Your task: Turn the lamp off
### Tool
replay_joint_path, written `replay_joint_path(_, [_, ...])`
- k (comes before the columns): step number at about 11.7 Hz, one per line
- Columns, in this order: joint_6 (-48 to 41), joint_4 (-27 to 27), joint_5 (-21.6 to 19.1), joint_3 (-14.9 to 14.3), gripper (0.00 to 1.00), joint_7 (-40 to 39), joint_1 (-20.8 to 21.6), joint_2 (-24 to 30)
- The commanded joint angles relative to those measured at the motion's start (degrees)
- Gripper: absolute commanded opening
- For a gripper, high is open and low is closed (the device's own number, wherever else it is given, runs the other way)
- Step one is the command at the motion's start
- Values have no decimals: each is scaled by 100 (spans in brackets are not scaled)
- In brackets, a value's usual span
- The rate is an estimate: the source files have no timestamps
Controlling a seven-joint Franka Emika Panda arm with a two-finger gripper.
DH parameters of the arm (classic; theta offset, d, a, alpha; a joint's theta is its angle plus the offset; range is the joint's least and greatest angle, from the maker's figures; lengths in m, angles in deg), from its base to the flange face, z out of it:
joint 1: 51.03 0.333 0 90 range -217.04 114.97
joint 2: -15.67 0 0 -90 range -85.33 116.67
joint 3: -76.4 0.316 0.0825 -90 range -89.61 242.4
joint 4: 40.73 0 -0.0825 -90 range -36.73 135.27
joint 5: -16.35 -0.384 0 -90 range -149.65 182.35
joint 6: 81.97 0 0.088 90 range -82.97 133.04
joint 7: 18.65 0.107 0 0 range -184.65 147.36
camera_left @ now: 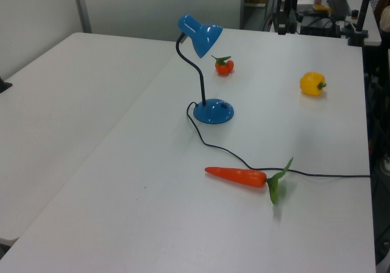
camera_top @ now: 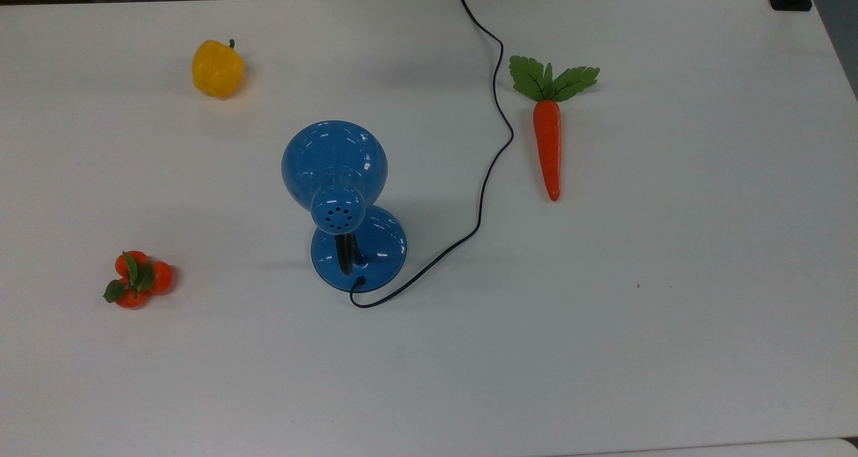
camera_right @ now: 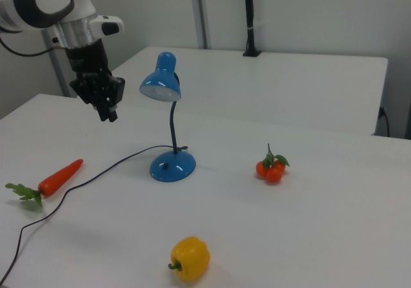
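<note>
Blue lamp (camera_right: pixel 169 117) stood mid-desk (camera_top: pixel 670 350), shade unlit, claw (camera_right: pixel 108 112) hung high, apart from it, near the desk's edge, fingers apparently pressed together, grasping nothing

Cord (camera_left: pixel 341 175) cut off at left view's right.

No text, label, brand, number or sign can be read on anything in these views.
</note>
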Motion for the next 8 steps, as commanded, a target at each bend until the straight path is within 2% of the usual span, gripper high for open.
replay_joint_path(1, [-180,-36,56,-84,89,-11,16,133])
replay_joint_path(2, [-180,-36,74,-84,100,-11,-1,125])
replay_joint_path(8, [-197,-36,83,-75,100,68,7,125])
